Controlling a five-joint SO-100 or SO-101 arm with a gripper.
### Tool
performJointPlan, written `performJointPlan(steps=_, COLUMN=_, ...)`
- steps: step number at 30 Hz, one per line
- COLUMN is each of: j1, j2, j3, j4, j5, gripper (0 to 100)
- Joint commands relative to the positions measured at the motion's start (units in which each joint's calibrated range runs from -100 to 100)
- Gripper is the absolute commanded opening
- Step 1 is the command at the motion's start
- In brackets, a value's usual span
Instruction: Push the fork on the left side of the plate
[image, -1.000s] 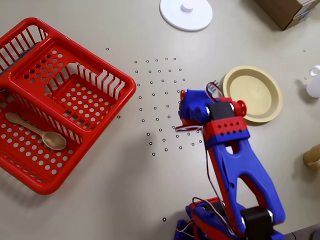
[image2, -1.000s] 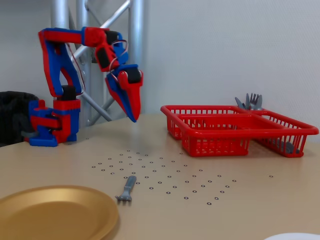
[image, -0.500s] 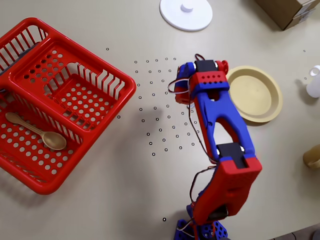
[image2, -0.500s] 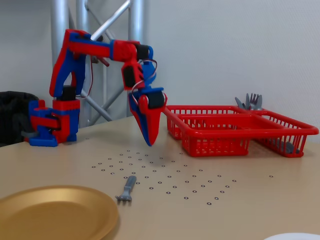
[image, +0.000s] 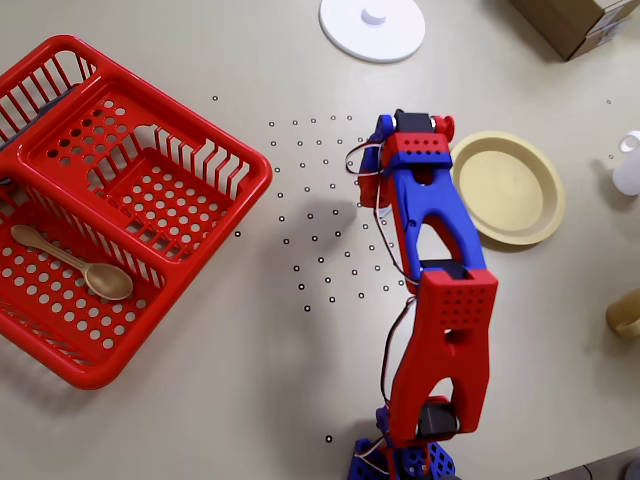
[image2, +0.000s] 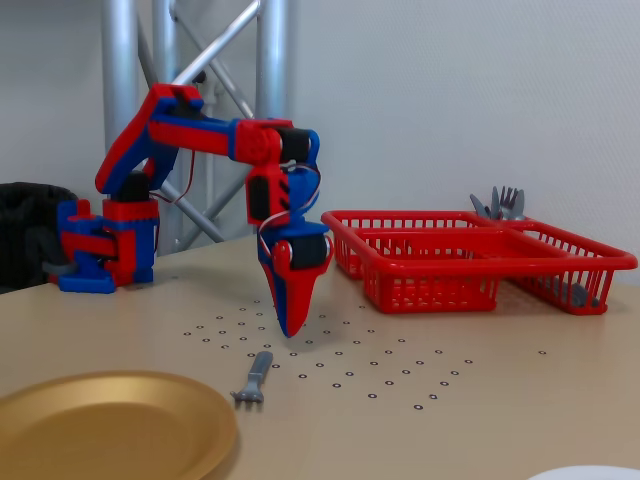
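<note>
In the fixed view the small grey fork (image2: 254, 375) lies flat on the table, tines toward the camera, just right of the yellow-tan plate (image2: 110, 425). My gripper (image2: 288, 331) points straight down, shut and holding nothing. Its tip hangs just over the table, a little behind and to the right of the fork's handle end. In the overhead view the plate (image: 505, 187) sits right of my red and blue arm (image: 420, 200), which hides the fork and the gripper's tip.
A red two-part basket (image: 120, 200) fills the overhead view's left, with a tan spoon (image: 75, 262) inside; several forks (image2: 500, 203) stand in it. A white knobbed disc (image: 372, 25) and a cardboard box (image: 580, 25) lie far off. Small objects (image: 628, 165) line the right edge.
The arm has stretched forward and the shut gripper has come down from high above the table to just over it, close behind the fork. Fork and plate have not moved.
</note>
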Motion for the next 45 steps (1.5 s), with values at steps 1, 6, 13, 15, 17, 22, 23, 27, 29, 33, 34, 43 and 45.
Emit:
performJointPlan(steps=1, j1=0.69, j2=-1.76, j3=-5.54, j4=0.86, j5=-0.10, gripper=0)
performJointPlan(steps=6, j1=1.04, j2=0.69, j3=-7.26, j4=0.95, j5=-0.10, gripper=0)
performJointPlan(steps=13, j1=1.55, j2=4.24, j3=-13.43, j4=3.44, j5=-0.15, gripper=0)
performJointPlan(steps=15, j1=1.69, j2=5.34, j3=-15.60, j4=3.44, j5=-0.15, gripper=0)
performJointPlan(steps=17, j1=1.98, j2=6.27, j3=-17.32, j4=3.44, j5=-0.05, gripper=0)
performJointPlan(steps=22, j1=2.98, j2=8.04, j3=-19.68, j4=2.80, j5=0.05, gripper=0)
performJointPlan(steps=23, j1=3.20, j2=8.21, j3=-19.68, j4=2.72, j5=0.10, gripper=0)
performJointPlan(steps=27, j1=4.06, j2=8.47, j3=-18.96, j4=2.72, j5=0.44, gripper=0)
performJointPlan(steps=29, j1=4.49, j2=8.30, j3=-17.78, j4=2.72, j5=0.73, gripper=0)
performJointPlan(steps=33, j1=5.50, j2=8.21, j3=-16.42, j4=2.64, j5=1.17, gripper=0)
performJointPlan(steps=34, j1=5.78, j2=8.21, j3=-16.24, j4=2.64, j5=1.32, gripper=0)
performJointPlan(steps=43, j1=7.79, j2=7.37, j3=-13.34, j4=1.59, j5=2.74, gripper=0)
performJointPlan(steps=45, j1=8.22, j2=7.11, j3=-12.70, j4=1.59, j5=3.17, gripper=0)
